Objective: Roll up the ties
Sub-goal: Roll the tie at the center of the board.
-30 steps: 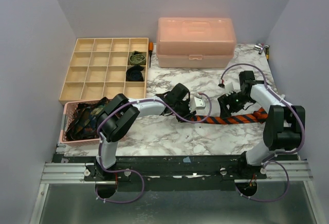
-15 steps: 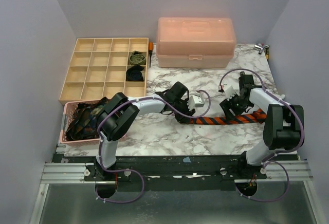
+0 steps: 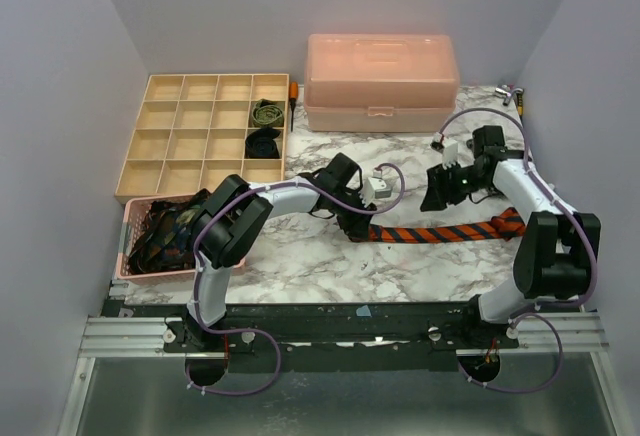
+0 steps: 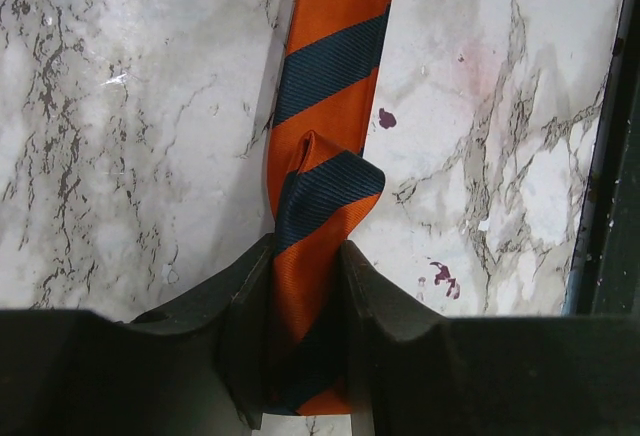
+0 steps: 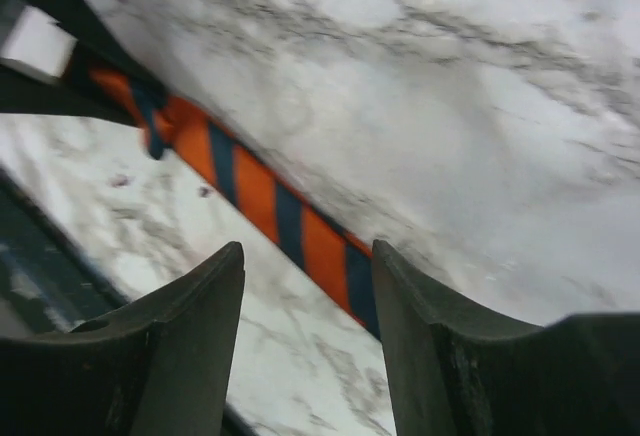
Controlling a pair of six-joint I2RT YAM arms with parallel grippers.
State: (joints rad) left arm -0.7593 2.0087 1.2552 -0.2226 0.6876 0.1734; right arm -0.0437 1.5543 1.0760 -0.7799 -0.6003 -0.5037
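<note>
Left gripper (image 4: 305,256) pinched narrow on the folded end of the orange-and-navy tie (image 3: 450,231), which lies flat across the marble table (image 3: 300,256) running rightward; right gripper (image 5: 308,249) raised near its middle, jaws apart, holding nothing.

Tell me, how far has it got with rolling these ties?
Two rolled ties, an olive one and a dark one, sit in the divided tray. The left pincer grips one end of the striped tie, which lies stretched out; the right pincer hovers open above it. More ties wait in the pink basket.
</note>
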